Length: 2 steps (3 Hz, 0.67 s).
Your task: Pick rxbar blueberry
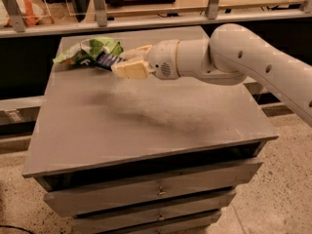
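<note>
The rxbar blueberry (107, 60), a small dark navy bar with pale stripes, is held between my cream-coloured fingers (130, 70). My gripper (123, 63) is shut on it and holds it lifted above the grey cabinet top (146, 116), near the far left. The bar's free end overlaps the green-and-white snack bag (87, 51) in the view. My white arm (243, 57) reaches in from the right. The brownish-black bar is hidden behind my arm.
The cabinet has drawers (156, 191) below its front edge. A railing with metal posts (100, 4) and a shelf runs behind the cabinet. An orange-and-white bag (24, 9) lies at the far left behind the railing. Speckled floor (282, 189) lies to the right.
</note>
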Tool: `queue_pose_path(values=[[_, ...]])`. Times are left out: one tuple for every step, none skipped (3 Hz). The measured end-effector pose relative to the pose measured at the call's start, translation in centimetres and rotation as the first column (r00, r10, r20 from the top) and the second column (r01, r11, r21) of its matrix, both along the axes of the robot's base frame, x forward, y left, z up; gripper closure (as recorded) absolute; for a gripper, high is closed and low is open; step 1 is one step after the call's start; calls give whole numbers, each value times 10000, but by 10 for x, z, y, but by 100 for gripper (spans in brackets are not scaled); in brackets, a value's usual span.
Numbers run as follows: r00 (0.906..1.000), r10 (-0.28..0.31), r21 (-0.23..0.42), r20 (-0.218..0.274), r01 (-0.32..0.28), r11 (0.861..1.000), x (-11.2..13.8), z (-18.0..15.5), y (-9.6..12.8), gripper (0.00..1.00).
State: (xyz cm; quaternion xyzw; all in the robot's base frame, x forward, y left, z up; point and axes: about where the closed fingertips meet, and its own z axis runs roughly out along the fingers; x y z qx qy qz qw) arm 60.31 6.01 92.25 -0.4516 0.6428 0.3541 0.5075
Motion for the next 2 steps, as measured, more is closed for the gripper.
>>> queue_pose_path(values=[[9958, 909, 99, 63, -910, 9958, -9, 13, 12, 100], [9958, 911, 99, 64, -912, 9958, -9, 13, 12, 100]])
